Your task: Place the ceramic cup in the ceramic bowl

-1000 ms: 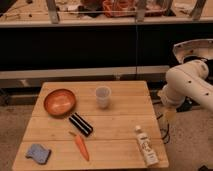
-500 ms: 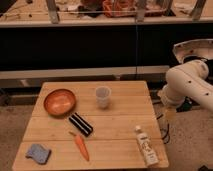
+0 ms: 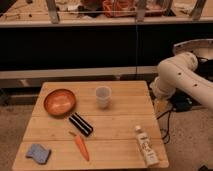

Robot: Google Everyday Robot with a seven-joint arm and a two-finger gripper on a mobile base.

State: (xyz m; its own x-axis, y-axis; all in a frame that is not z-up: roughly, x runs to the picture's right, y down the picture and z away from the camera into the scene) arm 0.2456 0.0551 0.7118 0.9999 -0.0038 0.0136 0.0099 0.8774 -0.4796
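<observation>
Only the arm has moved since the earlier frames: it hangs off the right side of the table (image 3: 120, 125), and every item on the wood lies where it did. The gripper (image 3: 161, 106) points down from the bend of the white arm, just past the table's right edge, beside its far half and well apart from the cup (image 3: 103, 96). Its jaws stand wide, with nothing held between them (the gripper shows only as a small yellowish shape below the arm).

The cup stands upright on the far half of the table, a little right of the middle, touching nothing else. The bowl (image 3: 59, 102) sits to the cup's left, near the far left corner, apart from the cup; the cup is not yet in it.

In front of the gap between the two lies a black bar (image 3: 81, 124), set at a slant. Just in front of that lies a carrot (image 3: 81, 146), its thin end toward the near edge. A blue sponge (image 3: 38, 153) lies at the near left corner. A white bottle (image 3: 146, 146) with a label lies on its side near the near right corner, cap toward the far side.
</observation>
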